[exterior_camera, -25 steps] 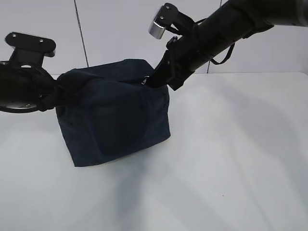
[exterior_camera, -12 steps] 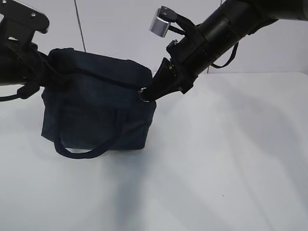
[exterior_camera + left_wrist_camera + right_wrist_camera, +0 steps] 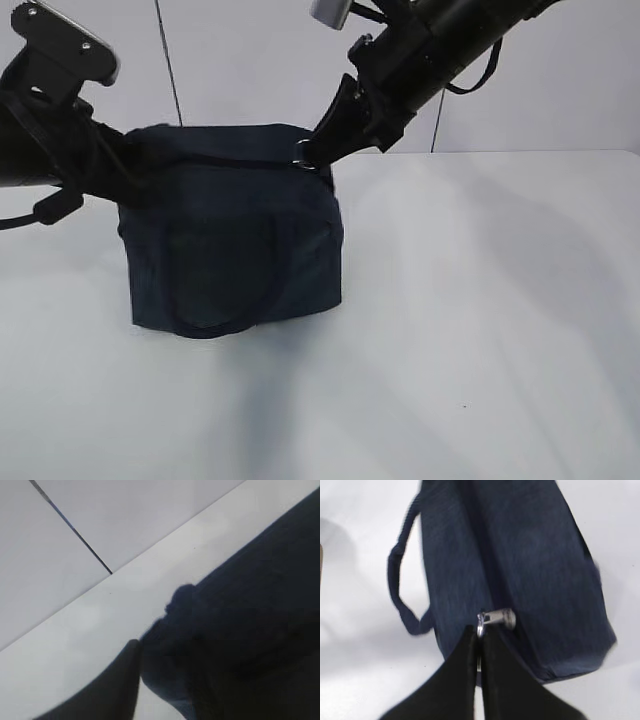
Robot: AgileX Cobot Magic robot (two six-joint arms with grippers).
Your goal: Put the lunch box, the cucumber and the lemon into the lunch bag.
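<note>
The lunch bag (image 3: 232, 240) stands on the table (image 3: 480, 330), its ring pull (image 3: 480, 619) pinched between the right gripper's (image 3: 479, 642) pressed-together jaws, zipper line running away leftward toward the left gripper (image 3: 125, 175) (jaw state indiscernible against the fabric).

your right gripper (image 3: 479, 645) has its fingers (image 3: 462, 665) pressed together on the silver ring pull (image 3: 480, 625) of the lunch bag (image 3: 520, 565), whose strap handle (image 3: 400, 595) loops over the white tabletop (image 3: 360, 655).
</note>
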